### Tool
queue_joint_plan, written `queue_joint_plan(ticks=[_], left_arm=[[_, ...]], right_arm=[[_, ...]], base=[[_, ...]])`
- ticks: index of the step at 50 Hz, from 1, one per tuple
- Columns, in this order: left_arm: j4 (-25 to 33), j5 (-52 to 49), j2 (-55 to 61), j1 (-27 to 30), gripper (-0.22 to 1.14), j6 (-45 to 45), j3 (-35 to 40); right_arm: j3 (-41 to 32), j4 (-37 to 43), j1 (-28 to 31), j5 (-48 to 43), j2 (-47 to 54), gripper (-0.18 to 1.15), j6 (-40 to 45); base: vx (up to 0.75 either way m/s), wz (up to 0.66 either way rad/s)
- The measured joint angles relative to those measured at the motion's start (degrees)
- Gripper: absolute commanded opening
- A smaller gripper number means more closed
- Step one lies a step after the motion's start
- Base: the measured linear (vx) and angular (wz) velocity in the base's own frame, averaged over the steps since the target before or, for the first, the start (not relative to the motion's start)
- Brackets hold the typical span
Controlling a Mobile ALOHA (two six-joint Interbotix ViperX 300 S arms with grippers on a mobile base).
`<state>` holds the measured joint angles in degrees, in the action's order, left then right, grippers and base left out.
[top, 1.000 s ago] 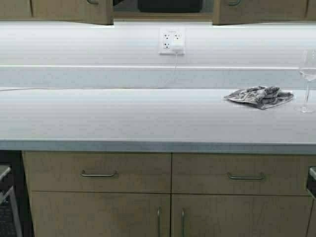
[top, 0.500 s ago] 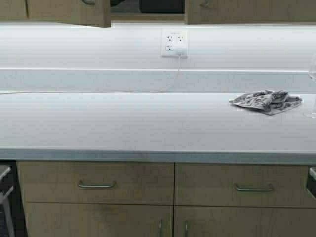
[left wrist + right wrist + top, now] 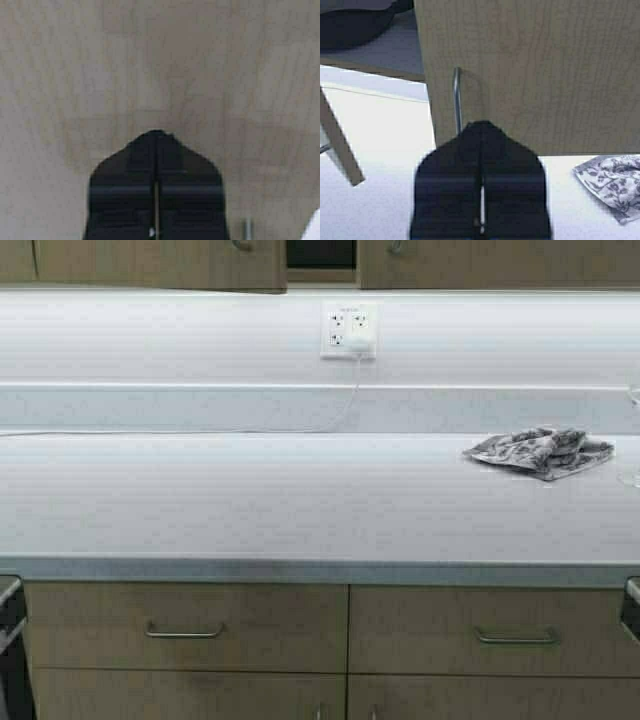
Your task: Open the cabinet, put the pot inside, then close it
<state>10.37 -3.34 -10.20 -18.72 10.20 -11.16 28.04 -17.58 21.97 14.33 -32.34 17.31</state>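
The cabinet's two tan doors line the top of the high view: left door (image 3: 200, 265), right door (image 3: 480, 262), with a narrow gap between them. The black pot (image 3: 320, 252) shows dark in that gap, and in the right wrist view (image 3: 355, 22) it sits on the pale grey shelf. My left gripper (image 3: 156, 134) is shut, with its tips against the tan door face (image 3: 160, 65). My right gripper (image 3: 481, 124) is shut and empty, with its tips at the right door (image 3: 545, 65) just beside its silver handle (image 3: 456, 97). Only a bit of each arm shows in the high view.
A long white countertop (image 3: 250, 500) runs below the cabinet. A crumpled patterned cloth (image 3: 540, 450) lies at its right, with a wine glass (image 3: 632, 440) at the right edge. A wall outlet (image 3: 349, 330) has a cord trailing left. Base-cabinet drawers (image 3: 185, 625) are below.
The gap between the two cabinet doors has narrowed a lot as both doors swung inward. The whole scene has shifted down in the high view, so the robot has moved.
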Motion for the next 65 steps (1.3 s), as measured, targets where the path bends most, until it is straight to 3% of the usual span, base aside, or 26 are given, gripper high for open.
queue_joint_plan(ticks=[9,23,41,46,54,65], left_arm=[[0.18,-0.26,-1.85,-2.11,0.04,-0.09,-1.93],[0.09,1.67,-12.04,-2.90,0.04,-0.09,-13.62],[0.00,2.99,-13.54,-3.43,0.04,0.62,-15.29],[0.00,3.60,-11.69,-3.52,0.04,0.62,-14.94],[0.00,3.69,-10.11,-3.16,0.04,0.62,-14.94],[-0.09,3.78,-9.76,-3.25,0.04,0.44,-14.94]], right_arm=[[1.67,0.09,0.18,0.44,-1.85,0.07,-0.09],[1.41,0.09,0.53,-3.16,-0.09,0.07,0.00],[-21.71,0.26,0.97,-4.83,21.36,0.07,-0.09],[-24.35,0.09,0.70,-3.08,23.91,0.07,-0.26],[-21.45,0.18,0.44,0.00,20.30,0.07,-0.18],[-9.67,-0.09,0.53,0.35,8.44,0.07,-0.26]], base=[[0.07,0.00],[0.08,-0.02],[0.06,0.00],[0.06,0.03],[0.06,0.03],[0.06,0.01]])
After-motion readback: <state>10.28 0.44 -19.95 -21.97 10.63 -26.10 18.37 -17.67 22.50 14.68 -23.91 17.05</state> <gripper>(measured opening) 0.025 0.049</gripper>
